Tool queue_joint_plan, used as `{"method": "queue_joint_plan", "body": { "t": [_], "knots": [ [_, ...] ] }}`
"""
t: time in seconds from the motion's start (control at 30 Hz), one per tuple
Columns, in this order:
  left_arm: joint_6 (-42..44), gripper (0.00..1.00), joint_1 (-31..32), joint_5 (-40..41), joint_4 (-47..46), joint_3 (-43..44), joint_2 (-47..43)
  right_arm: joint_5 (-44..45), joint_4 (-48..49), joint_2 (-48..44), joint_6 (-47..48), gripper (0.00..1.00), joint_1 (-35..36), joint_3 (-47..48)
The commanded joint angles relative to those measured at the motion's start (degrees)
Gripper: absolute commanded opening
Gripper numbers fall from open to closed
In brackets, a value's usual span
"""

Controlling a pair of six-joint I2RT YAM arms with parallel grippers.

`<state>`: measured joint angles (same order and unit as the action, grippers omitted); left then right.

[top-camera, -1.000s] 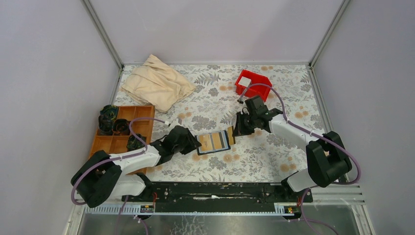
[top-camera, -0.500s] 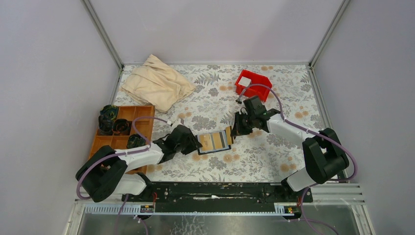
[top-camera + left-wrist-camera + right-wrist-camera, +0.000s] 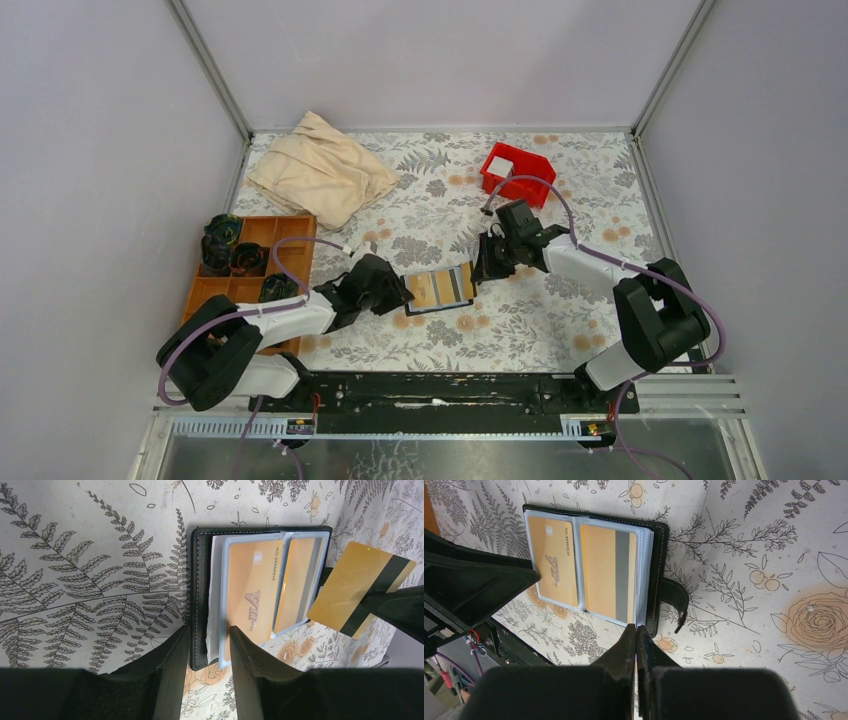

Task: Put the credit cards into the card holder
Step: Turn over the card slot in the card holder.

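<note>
Card holder (image 3: 437, 290): open flat on table (image 3: 540, 310); tan cards (image 3: 250, 600) sleeved inside;
Left claw (image 3: 209, 632): jaws apart, tips straddling holder's left edge;
Right claw (image 3: 636, 630): clamped on striped credit card (image 3: 362, 587) at holder's clasp side

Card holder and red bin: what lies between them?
Top view: the right gripper, shut on a gold card, lies between card holder and red bin.

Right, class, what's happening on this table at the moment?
Two robot arms are filling an open black card holder. The left tool sits with fingers apart at one edge of the holder, apparently steadying it. The right tool is shut on a gold striped card, held at the opposite edge, not yet slotted in. Two gold cards already sit in the clear sleeves.
</note>
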<state>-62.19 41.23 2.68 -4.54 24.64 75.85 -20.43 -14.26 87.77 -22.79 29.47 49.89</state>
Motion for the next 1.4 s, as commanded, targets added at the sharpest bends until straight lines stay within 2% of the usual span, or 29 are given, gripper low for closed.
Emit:
{"method": "queue_joint_plan", "body": {
  "t": [0.0,0.6,1.0,1.37],
  "knots": [
    [1.37,0.42,0.43,-0.03,1.46,0.67,1.11,0.45,1.91,0.63,0.33,0.0,0.53,-0.41],
    [1.98,0.42,0.43,-0.98,1.04,0.69,2.7,-1.55,4.73,1.91,-0.69,0.0,0.57,-3.77],
    [2.16,0.42,0.44,-0.73,1.83,-0.16,2.27,3.11,1.27,-1.31,1.25,0.0,0.5,-2.75],
    [2.25,0.42,0.47,-0.6,2.43,-0.49,1.76,3.86,0.08,-1.94,1.69,0.0,0.5,-1.56]
  ]
}}
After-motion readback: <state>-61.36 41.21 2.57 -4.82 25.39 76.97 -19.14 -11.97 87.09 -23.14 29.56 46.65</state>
